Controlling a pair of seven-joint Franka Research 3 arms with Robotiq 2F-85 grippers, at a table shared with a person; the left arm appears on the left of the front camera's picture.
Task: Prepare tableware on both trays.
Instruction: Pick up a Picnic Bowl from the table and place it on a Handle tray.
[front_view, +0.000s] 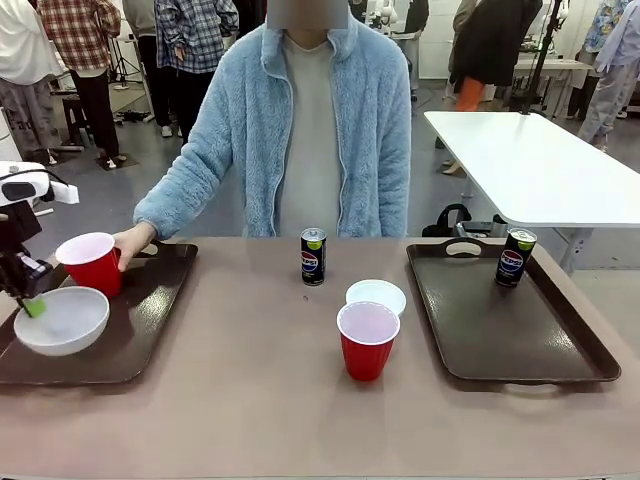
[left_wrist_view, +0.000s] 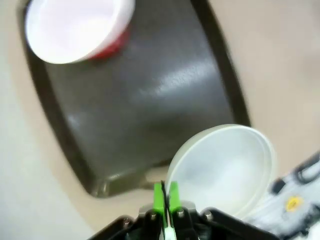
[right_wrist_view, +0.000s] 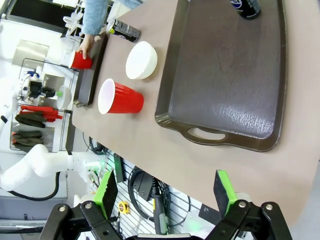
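White bowl (front_view: 62, 320) sits tilted at near-right corner of left tray (front_view: 150, 320), part overhanging the rim; resting or lifted, cannot tell. Left gripper (front_view: 33, 305) clenched on its rim, green pads (left_wrist_view: 159, 196) pinched tight. Red cup (front_view: 92, 262) upright at far end of same tray, person's hand (front_view: 132, 243) touching it. On bare table (front_view: 250, 400) between trays: dark can (front_view: 313, 256), second white bowl (front_view: 376, 296), second red cup (front_view: 367, 340) just in front of that bowl. Right tray (front_view: 500, 330) carries second can (front_view: 516, 257) at far corner. Right gripper (right_wrist_view: 165, 192) released, jaws wide, holding nothing, off the table's edge near that tray's handle.
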